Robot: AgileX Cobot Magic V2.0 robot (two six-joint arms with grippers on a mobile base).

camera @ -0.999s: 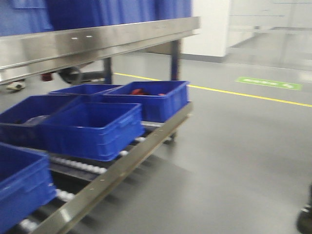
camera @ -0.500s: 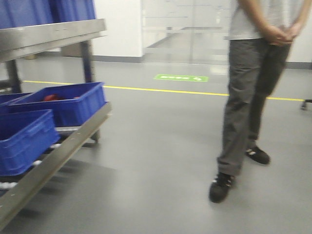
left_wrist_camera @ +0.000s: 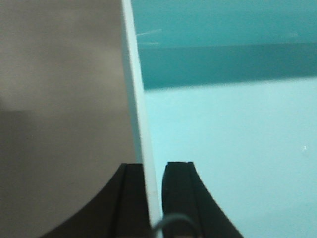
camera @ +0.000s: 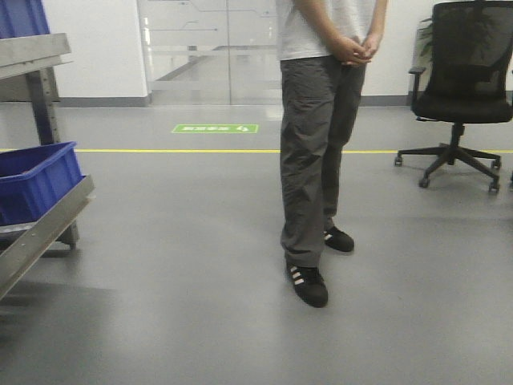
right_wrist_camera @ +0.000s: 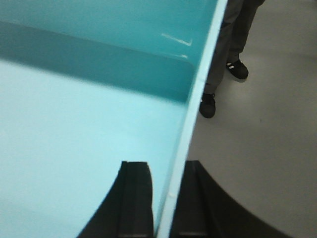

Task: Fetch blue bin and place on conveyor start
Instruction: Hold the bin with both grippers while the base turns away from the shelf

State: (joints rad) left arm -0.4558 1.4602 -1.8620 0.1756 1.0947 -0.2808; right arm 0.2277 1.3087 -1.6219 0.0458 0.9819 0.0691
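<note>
Front view: a person (camera: 321, 160) stood mid-frame on the grey floor (camera: 184, 321), in grey trousers, pale shirt and black shoes with white stripes, hands clasped in front, head out of frame. A black office chair (camera: 463, 88) sat behind at right. At the left edge, a dark blue crate (camera: 36, 180) rested on the sloping lower level of a steel rack (camera: 44, 228). A yellow line (camera: 184, 151) ran across the floor, with a green marking (camera: 215, 128) just beyond it before glass doors. Left wrist view: the left claw (left_wrist_camera: 153, 167) was clamped on a side wall of the blue bin (left_wrist_camera: 223, 139), one black finger outside the pale rim and the other finger (left_wrist_camera: 178, 191) inside. The turquoise interior filled the right of the frame, bare grey floor the left. Bin held off the floor. Right wrist view: the right claw (right_wrist_camera: 166, 166) was clamped on another wall of the same bin, one finger on each side of the rim. Bin interior lay to the left; to the right, floor and the person's shoes (right_wrist_camera: 208, 105) showed below the rim.
</note>
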